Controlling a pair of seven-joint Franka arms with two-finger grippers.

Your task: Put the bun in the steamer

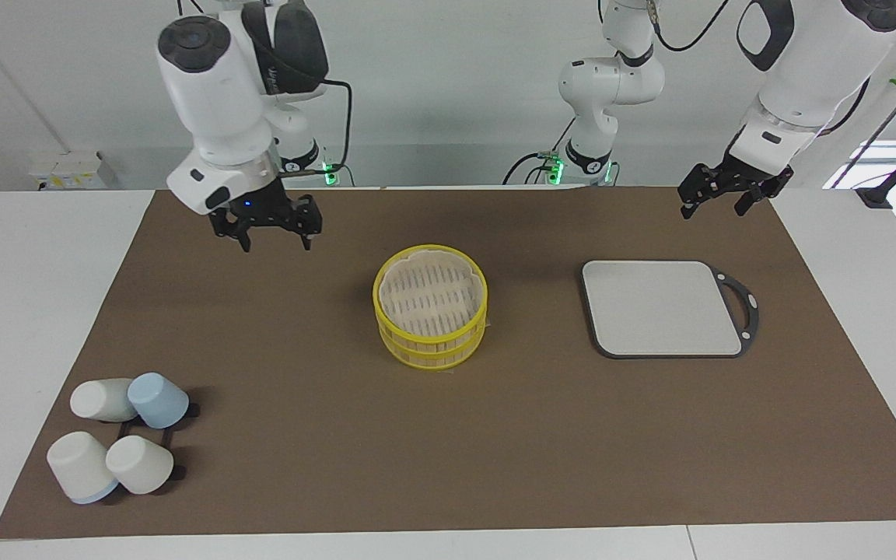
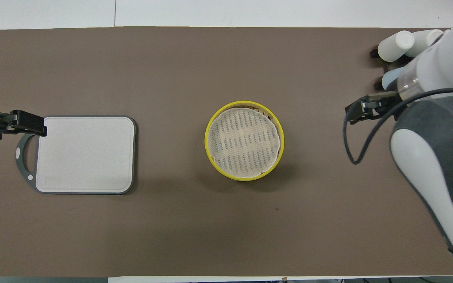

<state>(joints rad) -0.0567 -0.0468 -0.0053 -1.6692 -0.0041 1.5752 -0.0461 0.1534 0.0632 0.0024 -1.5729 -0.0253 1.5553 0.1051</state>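
Note:
The steamer [image 1: 430,305] is a round yellow-rimmed basket of two stacked tiers in the middle of the brown mat; it also shows in the overhead view [image 2: 244,140]. Its upper tier is lined with white paper, and nothing lies on the paper. The bun shows in neither view. My right gripper [image 1: 277,233] is open and empty, raised over the mat toward the right arm's end of the table, well apart from the steamer. My left gripper [image 1: 716,198] is open and empty, raised over the mat's edge by the grey board, and also shows in the overhead view [image 2: 26,124].
A grey flat board [image 1: 662,307] with a dark handle lies toward the left arm's end, also in the overhead view [image 2: 85,153]. Several white and pale blue cups [image 1: 117,435] lie on a black rack at the right arm's end, farther from the robots.

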